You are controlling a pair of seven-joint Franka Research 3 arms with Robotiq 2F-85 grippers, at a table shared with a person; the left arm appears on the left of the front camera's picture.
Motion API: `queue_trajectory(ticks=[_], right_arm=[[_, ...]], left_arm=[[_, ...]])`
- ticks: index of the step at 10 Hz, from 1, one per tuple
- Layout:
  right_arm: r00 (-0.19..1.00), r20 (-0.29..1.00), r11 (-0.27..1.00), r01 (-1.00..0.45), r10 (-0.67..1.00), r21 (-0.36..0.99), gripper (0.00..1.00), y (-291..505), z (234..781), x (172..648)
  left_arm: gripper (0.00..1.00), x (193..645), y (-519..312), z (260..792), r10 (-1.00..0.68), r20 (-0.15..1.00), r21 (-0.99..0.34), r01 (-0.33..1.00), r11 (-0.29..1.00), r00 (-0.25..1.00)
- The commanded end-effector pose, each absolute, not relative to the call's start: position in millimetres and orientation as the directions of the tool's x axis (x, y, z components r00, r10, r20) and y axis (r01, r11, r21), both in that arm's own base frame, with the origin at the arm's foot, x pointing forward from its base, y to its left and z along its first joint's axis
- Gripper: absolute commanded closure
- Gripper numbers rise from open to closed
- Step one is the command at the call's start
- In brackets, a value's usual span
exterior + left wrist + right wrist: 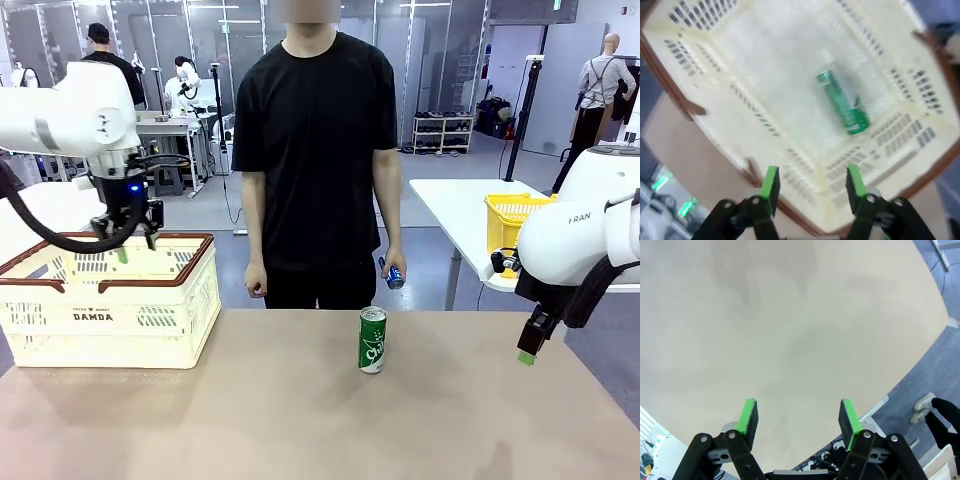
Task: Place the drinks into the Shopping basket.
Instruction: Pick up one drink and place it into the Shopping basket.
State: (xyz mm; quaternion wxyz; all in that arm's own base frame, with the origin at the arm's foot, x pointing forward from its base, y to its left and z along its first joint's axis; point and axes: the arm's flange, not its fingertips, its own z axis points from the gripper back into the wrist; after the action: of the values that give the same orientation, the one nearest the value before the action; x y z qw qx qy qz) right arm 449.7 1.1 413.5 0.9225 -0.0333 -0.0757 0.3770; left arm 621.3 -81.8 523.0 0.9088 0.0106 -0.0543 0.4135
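The cream Shopping basket (110, 310) with a brown rim stands at the table's left. My left gripper (133, 247) hovers over it, open, with nothing between its pads (771, 183). One green can (842, 103) lies on its side on the basket floor (765, 75). Another green can (372, 340) stands upright on the table in front of the person. The person's hand holds a blue can (392, 273) at hip height. My right gripper (527, 352) hangs open over the table's right side, its pads (747, 416) apart above bare tabletop.
A person in black stands at the far side of the table (300, 420). A yellow mesh basket (511, 218) sits on a white table behind on the right. The table's right edge and the floor (935, 360) lie to the side of my right gripper.
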Motion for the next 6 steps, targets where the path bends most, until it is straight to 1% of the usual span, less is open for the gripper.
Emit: queue_trajectory(ticks=[1,2,3,4,6], right_arm=[[0.705,0.114,0.714,-0.690,0.700,-0.118,0.19,0.7,413.2,449.4],[0.705,0.114,0.714,-0.690,0.700,-0.118,0.19,0.7,413.2,449.4],[0.705,0.114,0.714,-0.690,0.700,-0.118,0.19,0.7,413.2,449.4],[0.705,0.114,0.714,-0.690,0.700,-0.118,0.19,0.7,413.2,449.4],[0.705,0.114,0.714,-0.690,0.700,-0.118,0.19,0.7,413.2,449.4]], left_arm=[[0.32,547.8,-53.9,506.8,0.585,0.193,-0.043,-0.589,0.807,0.787],[0.32,524.4,-42.6,504.7,0.486,0.216,-0.035,-0.490,0.871,0.847],[0.32,505.6,-35.5,499.8,0.339,0.185,0.012,-0.347,0.938,0.922],[0.32,494.8,-29.6,495.7,0.257,0.156,-0.035,-0.255,0.966,0.954],[0.32,479.8,-12.6,487.3,0.178,0.154,-0.096,-0.165,0.982,0.972]])
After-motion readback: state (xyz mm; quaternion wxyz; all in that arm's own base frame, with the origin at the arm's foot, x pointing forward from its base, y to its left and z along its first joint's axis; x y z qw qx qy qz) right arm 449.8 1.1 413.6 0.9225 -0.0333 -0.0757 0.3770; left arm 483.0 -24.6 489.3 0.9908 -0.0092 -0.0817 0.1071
